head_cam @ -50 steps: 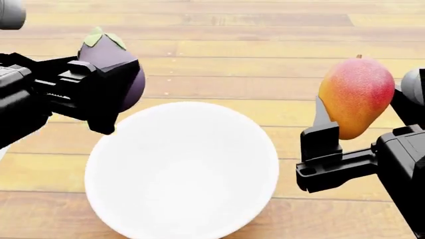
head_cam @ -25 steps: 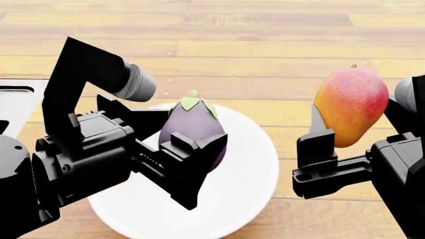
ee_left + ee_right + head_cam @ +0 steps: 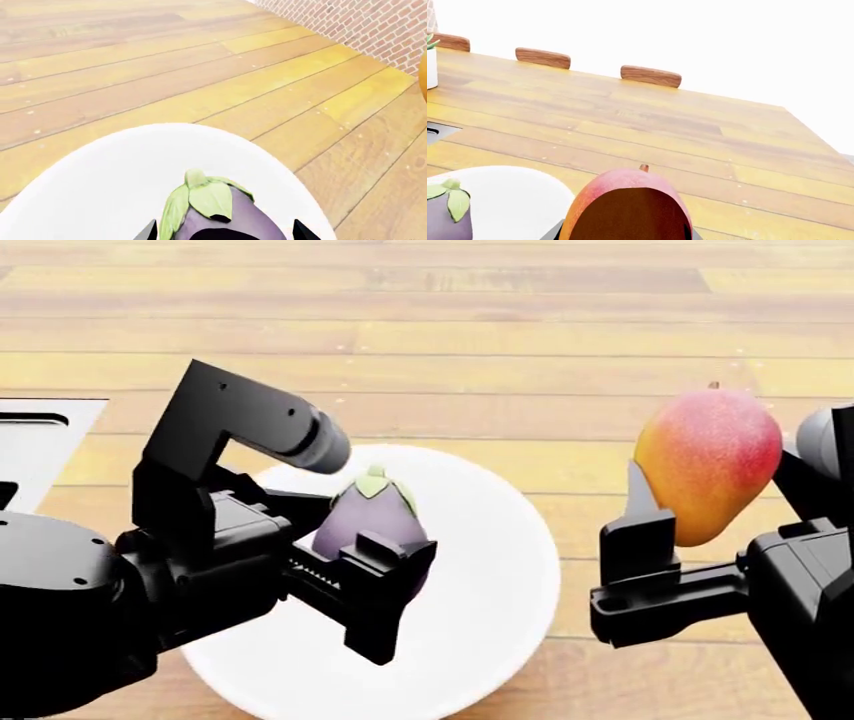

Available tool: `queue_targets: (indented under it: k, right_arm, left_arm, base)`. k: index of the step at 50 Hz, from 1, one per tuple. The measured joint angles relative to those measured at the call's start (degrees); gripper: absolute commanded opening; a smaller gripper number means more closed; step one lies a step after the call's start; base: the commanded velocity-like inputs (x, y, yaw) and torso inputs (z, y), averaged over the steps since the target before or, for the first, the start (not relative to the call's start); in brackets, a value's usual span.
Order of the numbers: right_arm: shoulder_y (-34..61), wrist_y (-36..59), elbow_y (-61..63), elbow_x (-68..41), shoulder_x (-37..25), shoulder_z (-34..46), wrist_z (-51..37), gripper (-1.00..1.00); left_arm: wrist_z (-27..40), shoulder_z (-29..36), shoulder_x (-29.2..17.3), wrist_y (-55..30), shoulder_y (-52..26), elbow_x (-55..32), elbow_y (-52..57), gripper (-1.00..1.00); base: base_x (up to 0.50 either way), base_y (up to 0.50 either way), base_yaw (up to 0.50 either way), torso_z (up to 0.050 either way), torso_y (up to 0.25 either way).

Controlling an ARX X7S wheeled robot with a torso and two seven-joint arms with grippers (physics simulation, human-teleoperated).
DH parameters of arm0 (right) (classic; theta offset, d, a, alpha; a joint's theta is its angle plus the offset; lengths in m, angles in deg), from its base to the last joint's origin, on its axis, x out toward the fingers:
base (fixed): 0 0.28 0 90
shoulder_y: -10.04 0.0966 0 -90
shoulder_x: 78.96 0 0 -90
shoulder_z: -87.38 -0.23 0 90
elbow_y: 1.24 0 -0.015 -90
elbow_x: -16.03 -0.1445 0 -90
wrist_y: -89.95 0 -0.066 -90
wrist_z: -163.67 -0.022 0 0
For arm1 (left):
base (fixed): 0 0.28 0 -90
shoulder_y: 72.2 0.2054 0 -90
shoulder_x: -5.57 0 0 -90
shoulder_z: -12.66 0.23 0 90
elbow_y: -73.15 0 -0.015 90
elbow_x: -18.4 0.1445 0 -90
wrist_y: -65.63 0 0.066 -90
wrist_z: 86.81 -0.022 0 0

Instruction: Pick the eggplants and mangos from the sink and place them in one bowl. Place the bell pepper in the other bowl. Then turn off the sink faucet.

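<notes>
A dark purple eggplant (image 3: 370,520) with a green cap is held in my left gripper (image 3: 363,540), which is shut on it over the white bowl (image 3: 494,570). In the left wrist view the eggplant (image 3: 220,220) fills the space between the jaws, above the white bowl (image 3: 100,180). An orange-red mango (image 3: 707,465) stands upright in my right gripper (image 3: 681,530), which is shut on it, to the right of the bowl and above the wooden top. The mango (image 3: 627,205) fills the right wrist view's lower edge, with the eggplant (image 3: 447,215) and bowl (image 3: 520,200) beside it. The sink's edge shows at the far left; bell pepper and faucet are out of view.
The wooden plank countertop (image 3: 507,330) stretches all around the bowl. The sink's steel edge (image 3: 34,440) shows at the far left. A brick wall (image 3: 360,25) borders the top in the left wrist view. Wooden chair backs (image 3: 650,76) line the far edge.
My left gripper has swung from the left to over the bowl with the eggplant and has sunk lower toward it. The right gripper with the mango has barely shifted.
</notes>
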Motion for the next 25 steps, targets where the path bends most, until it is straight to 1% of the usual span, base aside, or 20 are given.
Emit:
queue_targets:
  k: [17,18,25]
  right_arm:
    - [-0.1,-0.5,-0.8,0.9,0.1,1.0,0.7,-1.0]
    - [-0.2,-0.6,-0.8,0.9,0.1,1.0,0.8,-1.0]
    - [-0.7,-1.1,-0.8,1.0,0.1,0.9,0.9,-1.0]
  left_arm:
    - [-0.4,1.6,0.1,0.0,0.0,1.3,-3.2,-1.0]
    - [-0.4,1.7,0.2,0.0,0.0,1.2,-3.3,1.0]
    - [0.0,1.8,0.3,0.3,-0.3,0.8,-3.7,1.0]
  base:
    - [0.0,0.0,0.0,0.0,0.001]
    - [0.0,0.0,0.0,0.0,0.0]
    - [0.0,0.0,0.0,0.0,0.0]
